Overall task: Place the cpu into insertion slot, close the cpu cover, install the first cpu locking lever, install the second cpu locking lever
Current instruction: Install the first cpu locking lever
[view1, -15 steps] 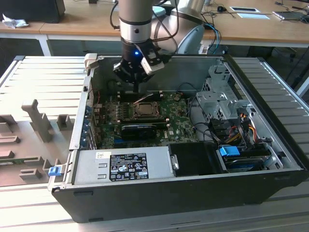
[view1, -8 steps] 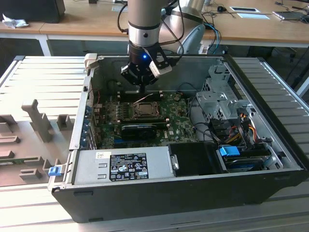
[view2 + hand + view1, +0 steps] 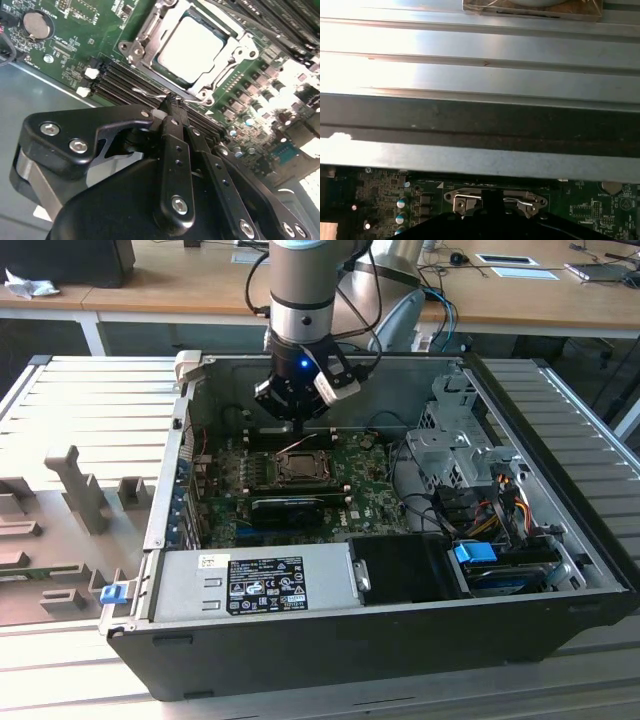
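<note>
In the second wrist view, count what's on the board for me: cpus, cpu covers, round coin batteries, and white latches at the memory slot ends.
cpu: 1
cpu cover: 1
coin battery: 1
white slot latches: 2
Total: 5

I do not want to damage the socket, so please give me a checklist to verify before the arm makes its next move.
1. The cpu sits in the insertion slot: ok.
2. The cpu cover lies down around the chip: ok.
3. The gripper is at the thin wire locking lever beside the socket: ok.
4. The lever is held firmly: cannot tell.
5. The lever is hooked under its catch: cannot tell.
6. The arm stands over the socket inside the computer case: ok.
</note>
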Robot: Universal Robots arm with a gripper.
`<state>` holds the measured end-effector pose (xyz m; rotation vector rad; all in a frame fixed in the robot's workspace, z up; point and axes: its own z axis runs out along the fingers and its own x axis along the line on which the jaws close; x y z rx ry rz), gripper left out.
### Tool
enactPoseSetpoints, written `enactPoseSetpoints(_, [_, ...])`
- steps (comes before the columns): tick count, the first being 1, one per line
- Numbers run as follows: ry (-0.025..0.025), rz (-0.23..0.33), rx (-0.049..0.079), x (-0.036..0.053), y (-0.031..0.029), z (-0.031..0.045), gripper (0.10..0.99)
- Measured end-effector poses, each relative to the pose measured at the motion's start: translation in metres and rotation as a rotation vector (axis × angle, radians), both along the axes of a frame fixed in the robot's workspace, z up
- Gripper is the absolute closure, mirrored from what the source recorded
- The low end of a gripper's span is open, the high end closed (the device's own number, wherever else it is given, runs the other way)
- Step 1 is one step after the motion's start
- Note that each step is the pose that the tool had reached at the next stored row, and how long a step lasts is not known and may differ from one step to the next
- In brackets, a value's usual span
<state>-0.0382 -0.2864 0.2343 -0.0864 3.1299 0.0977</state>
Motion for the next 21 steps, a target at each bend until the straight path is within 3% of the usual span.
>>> enactPoseSetpoints(12, [0.0001,0.0,0.005,0.013,0.008,-0.0089,0.98])
enactPoseSetpoints(21, [-0.0001,0.0,0.005,0.0144,0.0042,-0.0138,0.98])
